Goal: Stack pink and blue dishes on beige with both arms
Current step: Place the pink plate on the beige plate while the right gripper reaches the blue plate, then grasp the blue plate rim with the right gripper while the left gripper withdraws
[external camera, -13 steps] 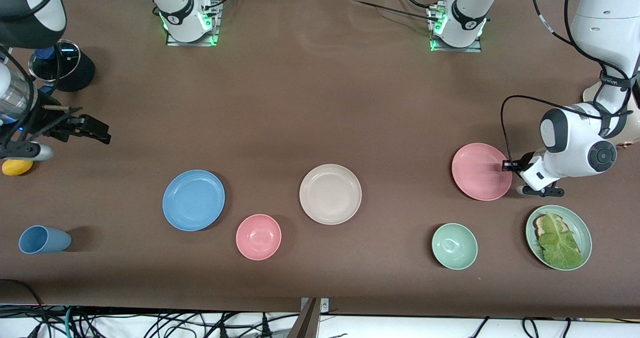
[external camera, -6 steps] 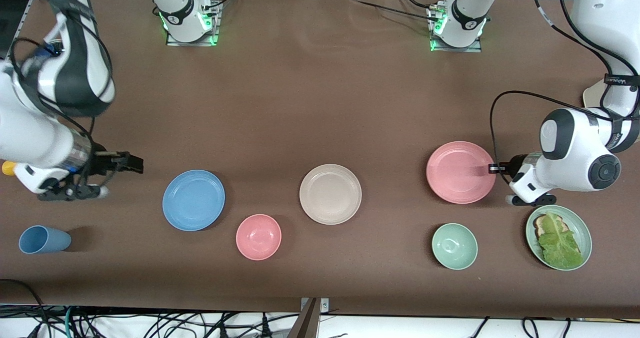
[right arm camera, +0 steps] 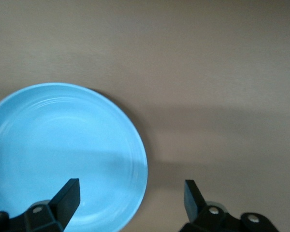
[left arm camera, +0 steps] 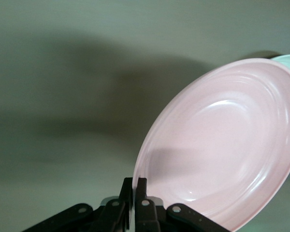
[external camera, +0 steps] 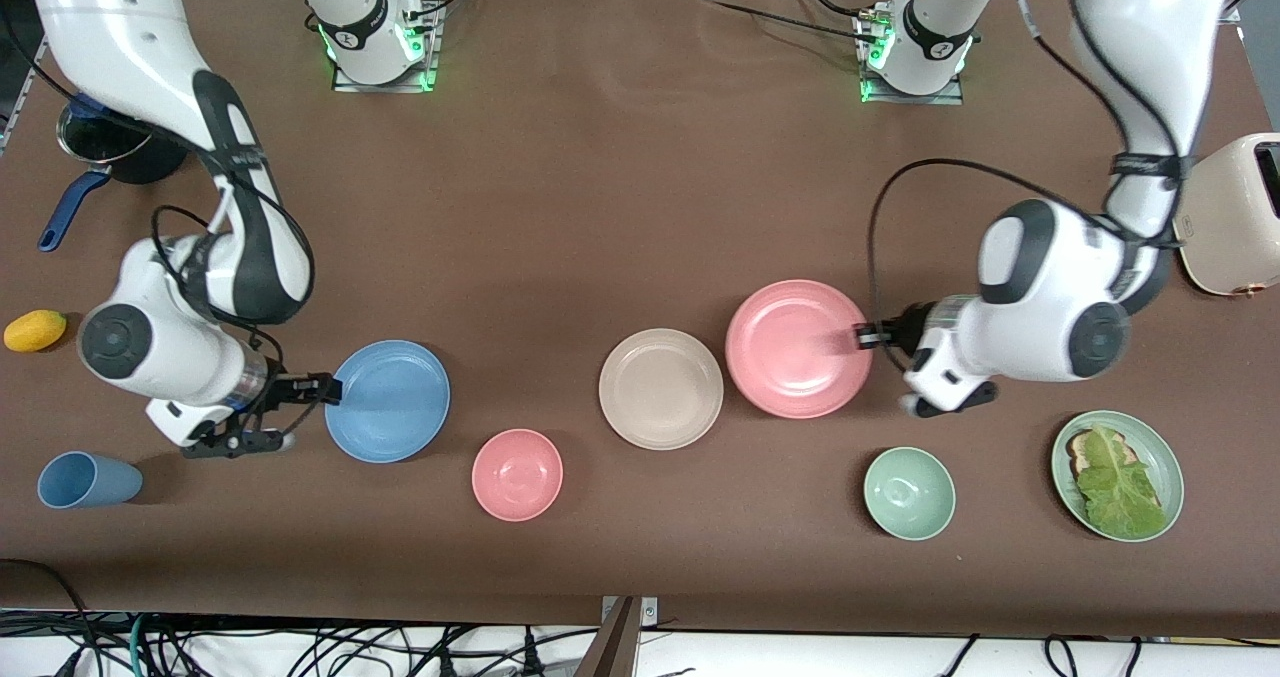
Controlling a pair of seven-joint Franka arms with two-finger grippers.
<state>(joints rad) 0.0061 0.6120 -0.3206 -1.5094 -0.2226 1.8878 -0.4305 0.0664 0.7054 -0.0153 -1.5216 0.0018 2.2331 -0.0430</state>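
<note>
Left claw (external camera: 862, 338) grips pink plate (external camera: 797, 348) rim beside beige plate (external camera: 660, 388)

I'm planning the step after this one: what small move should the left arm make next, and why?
Probably carry the flat round matte pink plate a little farther, until it is over the flat round matte beige plate. The left gripper is shut on its rim, and the pink plate's edge only just reaches the beige one.

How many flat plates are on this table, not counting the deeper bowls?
4. The blue plate lies toward the right arm's end, the beige plate mid-table, the pink plate beside it in the left pincer, and the green plate with lettuce toward the left arm's end.
</note>
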